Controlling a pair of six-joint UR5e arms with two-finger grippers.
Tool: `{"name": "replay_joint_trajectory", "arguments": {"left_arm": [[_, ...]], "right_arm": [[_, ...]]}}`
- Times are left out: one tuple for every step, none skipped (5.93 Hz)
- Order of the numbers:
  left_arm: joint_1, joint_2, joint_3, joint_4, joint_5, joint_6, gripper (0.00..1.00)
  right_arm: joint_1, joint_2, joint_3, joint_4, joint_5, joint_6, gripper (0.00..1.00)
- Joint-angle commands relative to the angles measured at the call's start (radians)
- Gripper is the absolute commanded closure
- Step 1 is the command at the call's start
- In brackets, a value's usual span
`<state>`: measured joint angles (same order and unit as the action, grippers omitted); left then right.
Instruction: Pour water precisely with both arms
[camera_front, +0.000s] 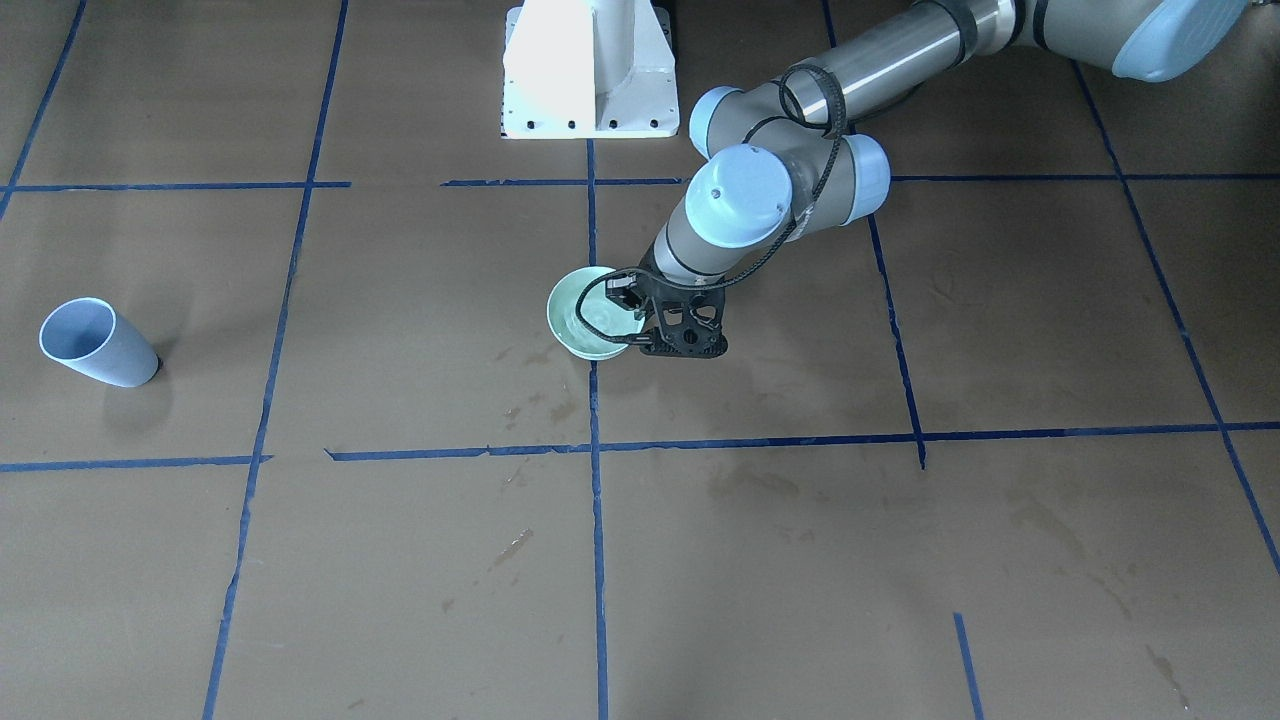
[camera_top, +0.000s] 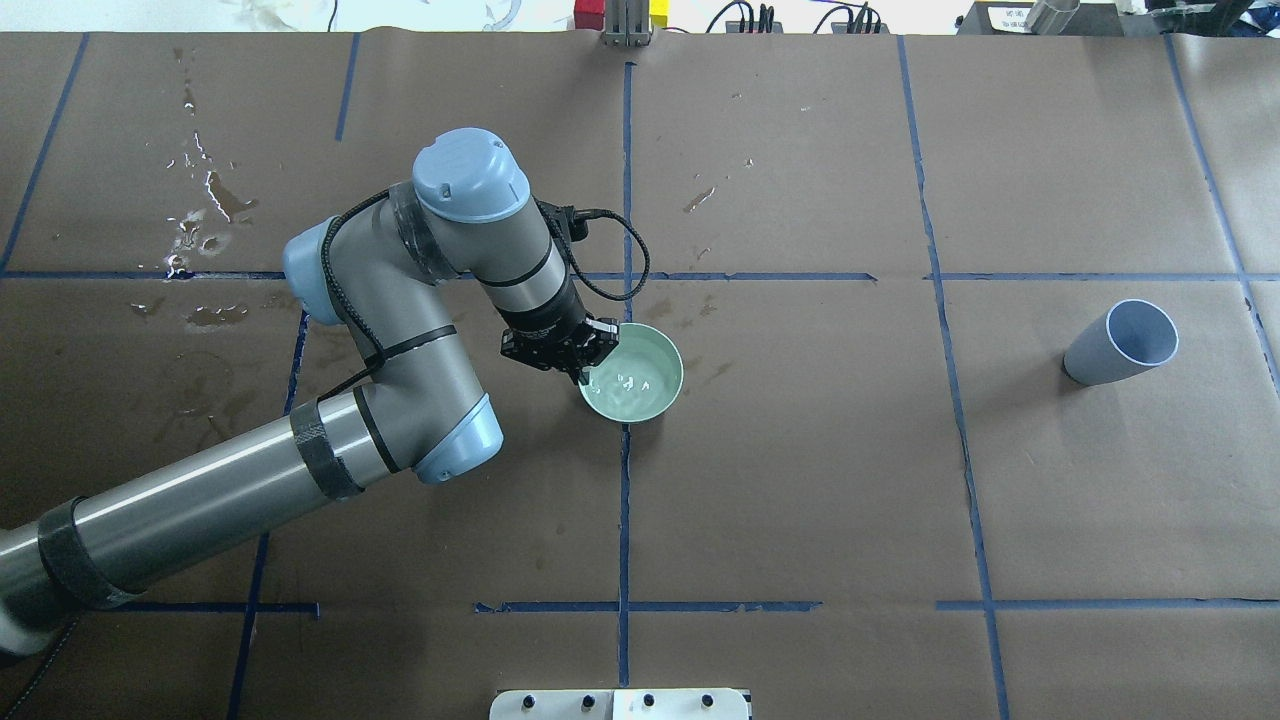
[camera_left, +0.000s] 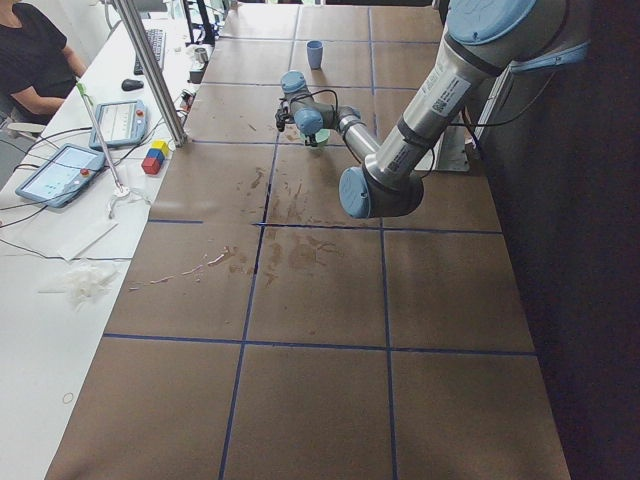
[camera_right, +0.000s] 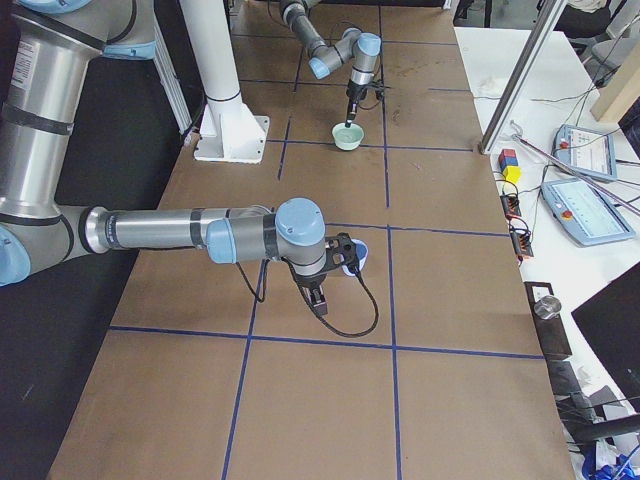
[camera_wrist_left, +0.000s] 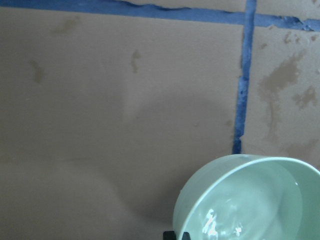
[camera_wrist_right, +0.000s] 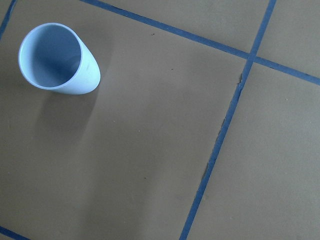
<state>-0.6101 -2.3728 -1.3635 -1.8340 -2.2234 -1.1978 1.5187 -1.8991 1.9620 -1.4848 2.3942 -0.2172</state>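
Observation:
A pale green bowl (camera_top: 678, 370) is held just above the table's middle with clear, glossy water (camera_top: 635, 382) in it. My left gripper (camera_top: 588, 372) is shut on the bowl's rim on the robot's left side, one finger inside and one outside. It shows the same way in the front view (camera_front: 640, 335), and its tips show at the rim in the left wrist view (camera_wrist_left: 177, 234). An empty light blue cup (camera_top: 1115, 345) stands far to the right. My right gripper (camera_right: 312, 290) shows only in the exterior right view, above the table near the cup (camera_right: 358, 255). It is open.
Brown paper with blue tape lines covers the table. Wet stains (camera_top: 205, 215) lie at the far left and around the bowl. The white pedestal (camera_front: 590, 70) stands at the robot's side. A side bench holds tablets (camera_left: 60, 170) and coloured blocks (camera_left: 155, 157).

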Motion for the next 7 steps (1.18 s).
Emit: {"name": "replay_joint_trajectory", "arguments": {"left_arm": [[0.006,-0.009,0.012,-0.001,0.005,0.001,1.0],[0.006,-0.008,0.011,-0.001,0.004,0.001,0.99],[0.004,-0.005,0.01,-0.001,0.004,0.001,0.99],[0.003,-0.003,0.01,-0.002,0.004,0.003,0.99],[0.001,0.015,0.007,-0.008,0.004,0.003,0.96],[0.001,0.017,0.007,-0.008,0.004,0.004,0.88],[0.001,0.017,0.007,-0.008,0.004,0.004,0.44]], "right_arm": [[0.0,0.0,0.0,0.0,0.0,0.001,0.0],[0.0,0.0,0.0,0.0,0.0,-0.001,0.0],[0.0,0.0,0.0,0.0,0.0,0.001,0.0],[0.0,0.0,0.0,0.0,0.0,0.001,0.0],[0.0,0.0,0.0,0.0,0.0,0.001,0.0],[0.0,0.0,0.002,0.0,0.0,0.001,0.0],[-0.002,0.0,0.015,0.0,0.003,-0.001,0.0]]}}
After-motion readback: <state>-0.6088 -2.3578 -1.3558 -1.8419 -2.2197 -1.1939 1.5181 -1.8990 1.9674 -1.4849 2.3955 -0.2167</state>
